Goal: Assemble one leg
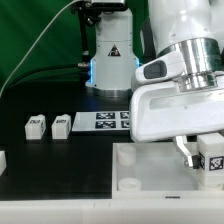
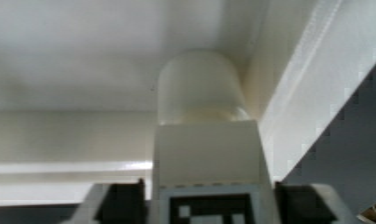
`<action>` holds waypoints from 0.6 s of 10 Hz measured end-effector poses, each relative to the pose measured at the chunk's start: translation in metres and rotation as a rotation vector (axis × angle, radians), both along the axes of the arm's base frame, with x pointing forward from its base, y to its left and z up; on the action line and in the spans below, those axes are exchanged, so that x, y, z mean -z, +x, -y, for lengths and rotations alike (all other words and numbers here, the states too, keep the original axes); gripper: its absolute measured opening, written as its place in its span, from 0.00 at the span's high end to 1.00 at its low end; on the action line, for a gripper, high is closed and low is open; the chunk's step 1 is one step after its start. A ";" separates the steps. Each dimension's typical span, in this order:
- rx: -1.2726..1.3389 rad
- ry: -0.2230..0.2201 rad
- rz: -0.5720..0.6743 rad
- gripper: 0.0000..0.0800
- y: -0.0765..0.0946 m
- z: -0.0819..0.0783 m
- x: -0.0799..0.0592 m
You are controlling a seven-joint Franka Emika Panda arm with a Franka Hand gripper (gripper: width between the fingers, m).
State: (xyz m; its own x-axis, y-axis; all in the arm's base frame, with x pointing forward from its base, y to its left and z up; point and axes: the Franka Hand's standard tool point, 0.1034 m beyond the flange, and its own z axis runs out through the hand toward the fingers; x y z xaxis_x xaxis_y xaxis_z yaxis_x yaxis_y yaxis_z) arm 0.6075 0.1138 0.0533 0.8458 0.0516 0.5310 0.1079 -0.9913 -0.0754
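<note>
While gripper (image 1: 203,156) clenches the leg (image 1: 212,160) at 4 o'clock in exterior view, over the white tray piece (image 1: 150,186), step looks like insertion; next prob. needs gripper opened, leaving the leg in place.

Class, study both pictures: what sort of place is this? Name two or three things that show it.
Probably a robotics lab bench: a white robot arm, its end effector gripping a small white tagged plastic leg, works over a black tabletop with a flat white marker board, before a green backdrop.
</note>
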 end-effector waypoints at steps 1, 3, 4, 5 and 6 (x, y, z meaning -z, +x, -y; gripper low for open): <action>0.000 0.000 0.000 0.40 0.000 0.000 0.000; 0.000 0.000 -0.001 0.23 0.000 0.000 0.000; 0.000 0.000 -0.001 0.23 0.000 0.000 0.000; 0.000 0.000 -0.001 0.20 0.000 0.000 0.000; 0.000 0.000 -0.001 0.19 0.000 0.000 0.000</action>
